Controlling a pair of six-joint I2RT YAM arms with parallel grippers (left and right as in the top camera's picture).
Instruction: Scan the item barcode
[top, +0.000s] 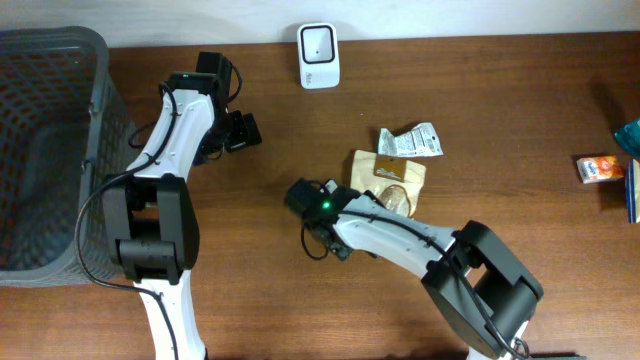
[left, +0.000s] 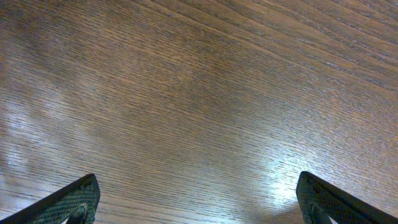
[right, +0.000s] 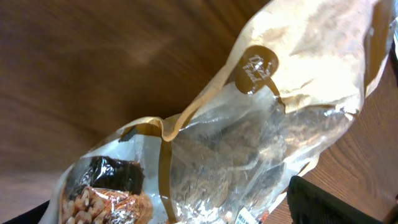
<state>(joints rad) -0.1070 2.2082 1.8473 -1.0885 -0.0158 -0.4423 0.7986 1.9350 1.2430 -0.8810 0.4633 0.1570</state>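
Dark-brown wood-grain table (top: 520, 90), which holds the following for you, near edge to far. Right gripper (right: 163, 202): your right wrist view shows its two fingers spread wide at the lower corners. The snack bag (right: 267, 124) lies between them and fills most of that view, and you cannot tell whether either finger presses on it. Snack bag: tan and clear film with a round brown label, nuts showing at one end. From overhead it lies near the table's middle, its near end under the right arm (top: 400, 235). Orange carton (top: 598, 168): well apart, at the right. Teal item (top: 632, 135): just beyond the carton, cut off by the right edge. Grey mesh basket (top: 50, 150): at the left edge. Silver wrapper (top: 409, 142): crumpled, just beyond the bag. Left gripper (top: 240, 130): fingers spread wide over bare wood, holding nothing, left of the bag. White scanner (top: 318, 55): at the far edge, well apart from the bag.
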